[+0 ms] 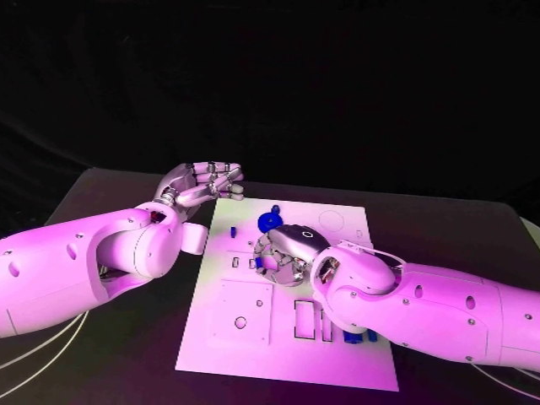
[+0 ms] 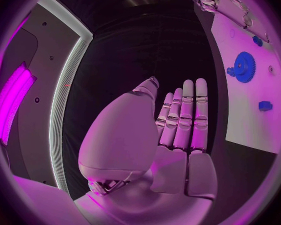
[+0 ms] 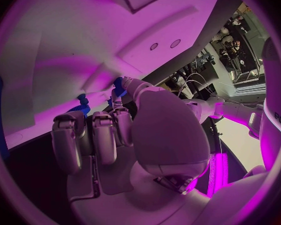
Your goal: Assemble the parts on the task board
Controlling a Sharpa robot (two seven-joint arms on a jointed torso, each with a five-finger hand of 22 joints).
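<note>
Right hand [image 1: 285, 256] pinching blue part [image 3: 120, 86] over task board [image 1: 240, 329]; left hand [image 1: 209, 183] empty, fingers straight.

task board [image 1: 240, 325] mid-table [image 1: 465, 228] | gear [image 1: 269, 222] on board's far part | left hand [image 1: 209, 181] beside far-left corner

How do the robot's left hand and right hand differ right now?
The left hand sits at the far left corner of the white board, mostly off it; the right hand is over the board's middle. The left hand holds nothing, its fingers straight and together; the right hand's fingers curl around a small blue part. Both are silver hands on white arms.
</note>
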